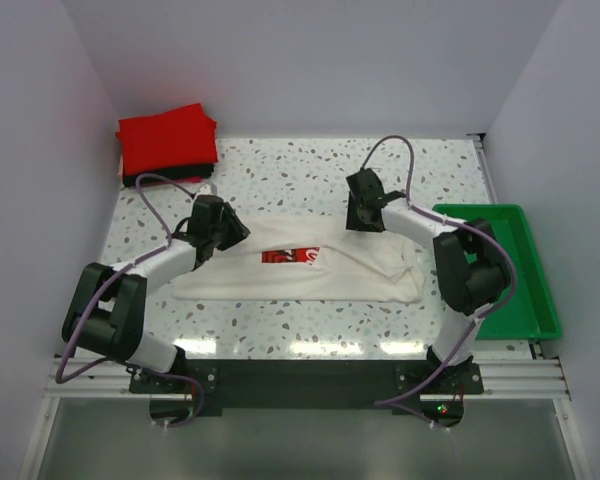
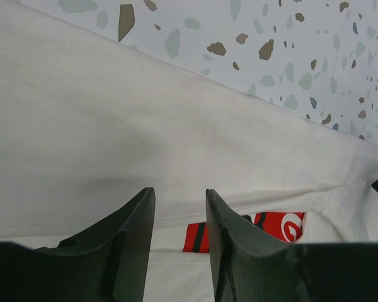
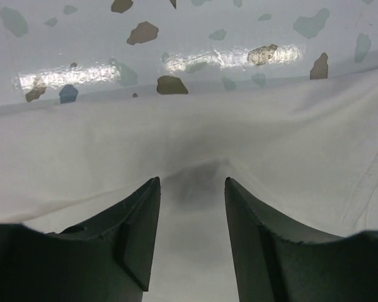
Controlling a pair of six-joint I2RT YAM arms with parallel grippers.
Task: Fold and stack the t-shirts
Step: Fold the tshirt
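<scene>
From above, the cream shirt lies mid-bench as a long folded band, well apart from the red shirt stacked in the far left corner. The left gripper sits at its far left edge and the right gripper at its far right edge. In the left wrist view the jaws stand parted over cloth, gripping nothing. The right wrist view shows the same, with a pucker of cloth between the tips. Folding looks half done; the next move probably calls for pinching an edge and carrying it across.

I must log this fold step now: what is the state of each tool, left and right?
Left tool: open over the white t-shirt, holding nothing.
Right tool: open, holding nothing.
</scene>
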